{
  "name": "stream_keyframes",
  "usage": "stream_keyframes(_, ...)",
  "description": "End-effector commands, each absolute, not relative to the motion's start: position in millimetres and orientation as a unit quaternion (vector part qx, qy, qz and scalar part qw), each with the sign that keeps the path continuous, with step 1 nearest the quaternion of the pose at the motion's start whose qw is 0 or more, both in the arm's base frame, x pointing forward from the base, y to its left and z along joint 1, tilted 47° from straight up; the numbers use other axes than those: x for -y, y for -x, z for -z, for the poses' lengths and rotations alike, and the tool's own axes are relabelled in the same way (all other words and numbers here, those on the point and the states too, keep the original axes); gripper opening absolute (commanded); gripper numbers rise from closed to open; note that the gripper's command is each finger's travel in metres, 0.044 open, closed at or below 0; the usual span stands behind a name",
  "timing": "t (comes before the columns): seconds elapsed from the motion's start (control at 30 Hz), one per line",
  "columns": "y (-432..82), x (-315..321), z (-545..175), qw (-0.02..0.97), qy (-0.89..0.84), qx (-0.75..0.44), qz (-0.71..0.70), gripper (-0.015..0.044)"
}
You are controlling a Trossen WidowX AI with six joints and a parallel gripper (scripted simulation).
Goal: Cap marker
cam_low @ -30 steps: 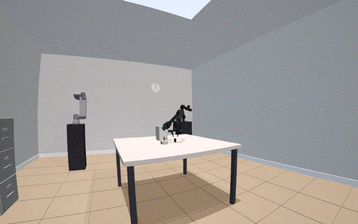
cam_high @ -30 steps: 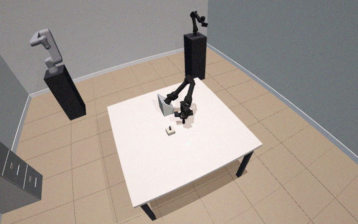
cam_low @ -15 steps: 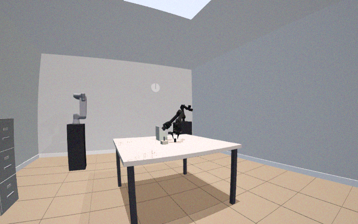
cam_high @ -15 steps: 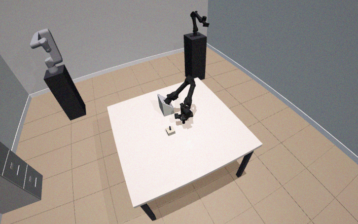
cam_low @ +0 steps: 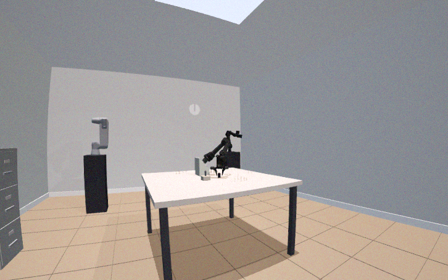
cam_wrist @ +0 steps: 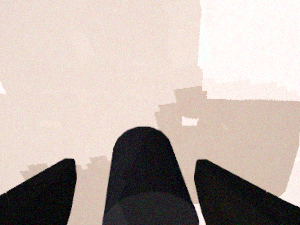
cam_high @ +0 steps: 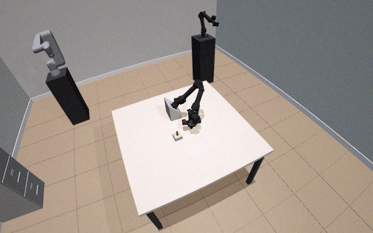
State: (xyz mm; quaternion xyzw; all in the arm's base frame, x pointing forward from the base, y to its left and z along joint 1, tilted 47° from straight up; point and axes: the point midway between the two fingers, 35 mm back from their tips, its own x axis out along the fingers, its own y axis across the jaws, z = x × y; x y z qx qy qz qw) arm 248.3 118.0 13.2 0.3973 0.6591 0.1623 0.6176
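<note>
The holder block is a small pale block on the table. The dark marker stands upright in it. The black cap stands upright on the table, to the right of the block in the exterior view; in the top view the hand mostly hides it. My gripper points down over the cap and is partly open. One finger is on each side of the cap, and the wrist view shows a gap on both sides. The cap's lower end is cut off by that view's edge.
A grey wedge-shaped panel stands on the table beside the arm, behind the holder block. Two other arms stand on black pedestals off the table. A grey cabinet is at the far left.
</note>
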Motion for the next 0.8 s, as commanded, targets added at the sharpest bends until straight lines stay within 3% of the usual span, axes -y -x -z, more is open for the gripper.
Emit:
stream_keyframes(0.0, -245.7, -119.3, -8.1, 0.612, -0.400, -0.663, -0.158, 0.0196)
stream_keyframes(0.03, -245.7, -119.3, -8.1, 0.612, -0.400, -0.663, -0.158, 0.0170)
stream_keyframes(0.4, -245.9, -119.8, -8.7, 0.612, -0.400, -0.663, -0.158, 0.0096)
stream_keyframes(0.53, -246.3, -115.7, -12.0, 0.613, -0.399, -0.664, -0.157, 0.0000)
stream_keyframes(0.77, -246.7, -104.3, -21.7, 0.613, -0.398, -0.664, -0.156, 0.0000)
